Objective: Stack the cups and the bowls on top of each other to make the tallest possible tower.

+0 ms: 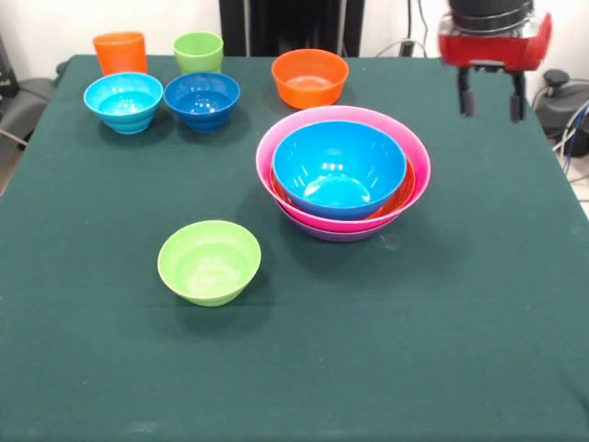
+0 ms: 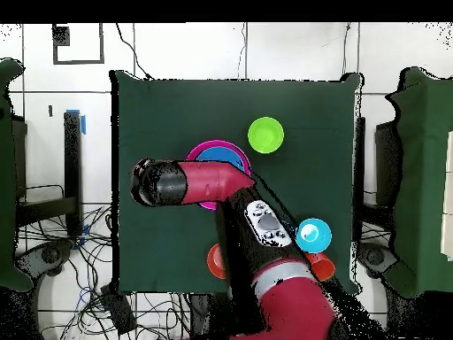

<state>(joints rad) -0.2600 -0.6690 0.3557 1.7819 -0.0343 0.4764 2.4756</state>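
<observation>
Gripper [image 1: 491, 96] raised near the table's [image 1: 479, 350] right edge, fingers apart, holding nothing, well clear of the tower [image 1: 342, 175], probably free to pick a next piece. Tower mid-table: blue bowl [image 1: 339, 166] nested in orange, pink, purple, widest lowest for stability. Green bowl [image 1: 209, 261] alone in front; three small bowls and two cups [image 1: 120, 51] lined along the far edge, unstacked.

lime-green bowl [image 1: 209, 261], blue-pink tower [image 1: 342, 172], dark green table [image 1: 460, 322].

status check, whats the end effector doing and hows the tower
End effector open, empty, hanging right of tower. Tower four bowls nested, blue on top. Small green bowl loose in front. Nothing blocking.
</observation>
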